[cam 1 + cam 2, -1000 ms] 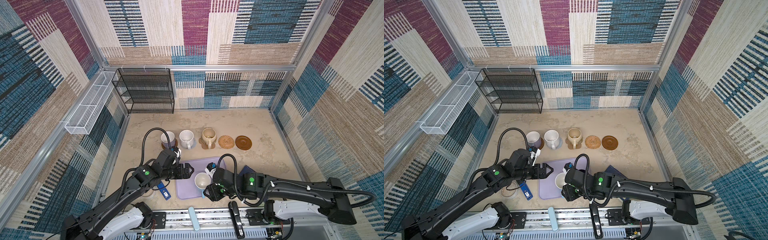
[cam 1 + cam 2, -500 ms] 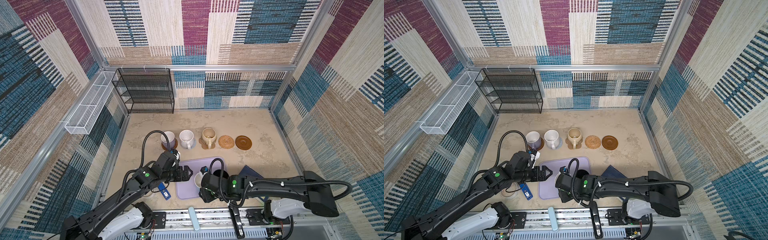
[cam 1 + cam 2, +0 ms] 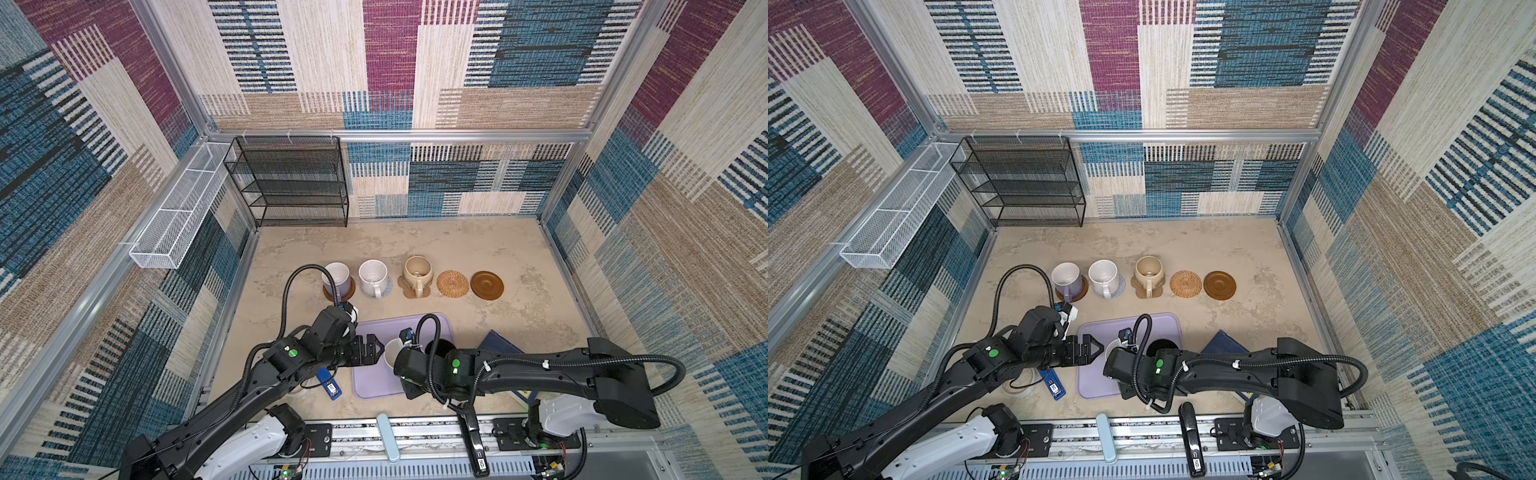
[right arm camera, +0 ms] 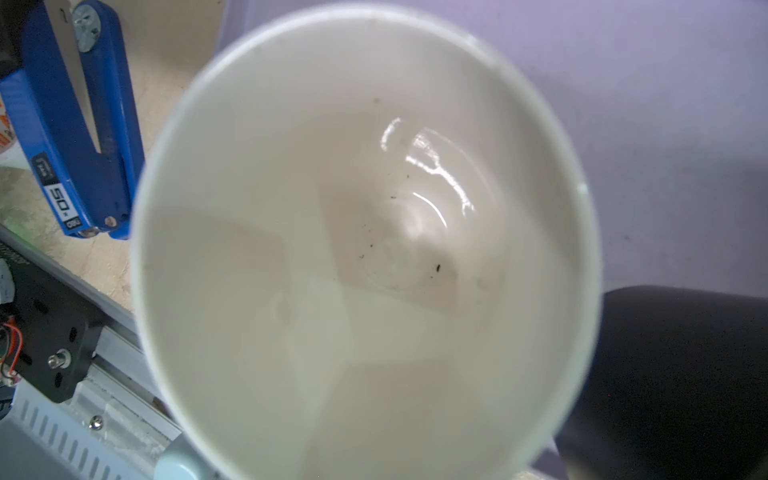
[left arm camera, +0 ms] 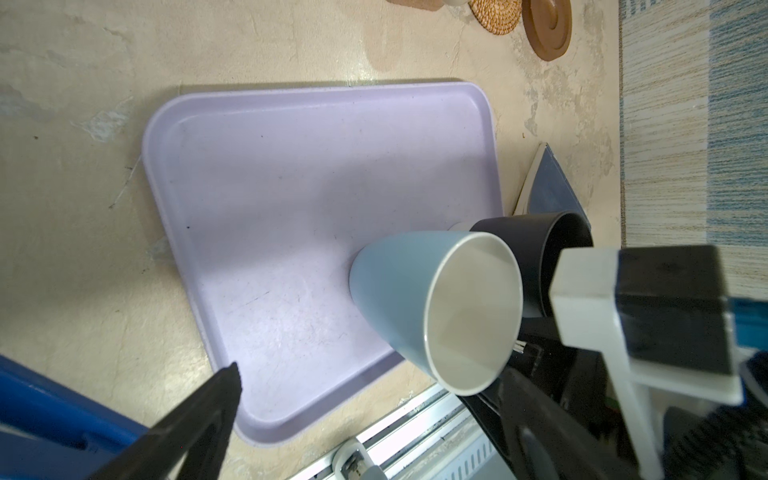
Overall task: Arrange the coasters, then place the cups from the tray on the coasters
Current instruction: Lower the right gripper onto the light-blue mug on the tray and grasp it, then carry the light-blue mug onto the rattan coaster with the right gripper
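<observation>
Lavender rounded-rectangle plastic tray [image 3: 374, 383] at the table's [image 3: 415, 241] front holds a black mug [image 5: 552, 232] beside a light-blue, white-lined mug [image 5: 399, 282]. Left gripper [image 3: 378, 352], jaws spread, hovers at its left rim; right gripper [image 3: 401, 358], jaws unseen, is over the blue mug.

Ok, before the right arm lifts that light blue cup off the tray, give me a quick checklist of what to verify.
1. Rattan coaster free: ok.
2. Bare brown wooden coaster free: ok.
3. Light blue cup upright on tray: ok.
4. Right gripper hold on that cup: cannot tell.
5. Left gripper open, holding nothing: ok.
6. Gap to black cup: cannot tell, it stands very close.
</observation>
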Robot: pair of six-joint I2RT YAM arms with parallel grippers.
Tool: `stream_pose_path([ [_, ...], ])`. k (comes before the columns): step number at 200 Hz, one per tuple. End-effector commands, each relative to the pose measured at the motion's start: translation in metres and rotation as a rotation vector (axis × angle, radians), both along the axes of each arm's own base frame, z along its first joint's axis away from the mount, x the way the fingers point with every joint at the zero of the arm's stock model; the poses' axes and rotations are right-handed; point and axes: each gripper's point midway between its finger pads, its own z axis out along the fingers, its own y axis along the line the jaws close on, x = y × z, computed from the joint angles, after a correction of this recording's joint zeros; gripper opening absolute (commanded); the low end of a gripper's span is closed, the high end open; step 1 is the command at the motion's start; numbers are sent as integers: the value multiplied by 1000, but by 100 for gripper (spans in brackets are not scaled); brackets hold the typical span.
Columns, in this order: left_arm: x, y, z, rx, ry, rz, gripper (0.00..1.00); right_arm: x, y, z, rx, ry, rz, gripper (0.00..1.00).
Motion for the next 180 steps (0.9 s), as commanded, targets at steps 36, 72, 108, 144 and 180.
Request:
stream_pose_path([
  [36,1,-1,-6,-28,18,36,99,14,3,-4,-2,-79,-20,27],
  [72,0,-1,-9,-36,20,39,99,16,2,-8,-23,-94,-8,14],
  [108,2,-4,-4,-59,8,41,99,17,7,3,14,-115,11,1],
  [144,7,-5,4,-93,-36,57,99,24,14,24,60,-162,19,0],
  [180,15,2,15,-90,-97,102,99,32,20,43,141,-180,31,0],
])
